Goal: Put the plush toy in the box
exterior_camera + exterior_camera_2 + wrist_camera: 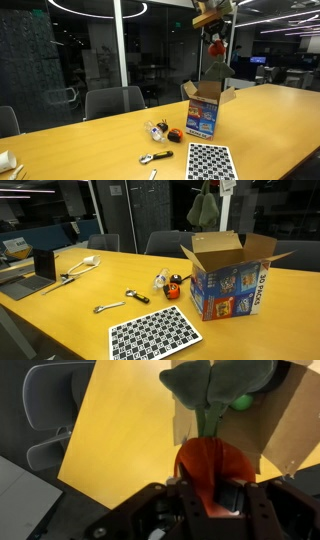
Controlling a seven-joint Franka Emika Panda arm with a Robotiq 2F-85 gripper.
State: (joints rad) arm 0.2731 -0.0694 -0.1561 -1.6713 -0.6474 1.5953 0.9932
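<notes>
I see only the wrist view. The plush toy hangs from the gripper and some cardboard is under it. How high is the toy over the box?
Observer: In both exterior views the plush toy hangs just above the box, clear of its top edge.
Operator: Is the box open at the top?
Observer: Yes. In an exterior view the top flaps stand open and point upward and outward.
Operator: Does anything stand on the table near the box?
Observer: A small orange-black gadget stands close beside the box.
</notes>
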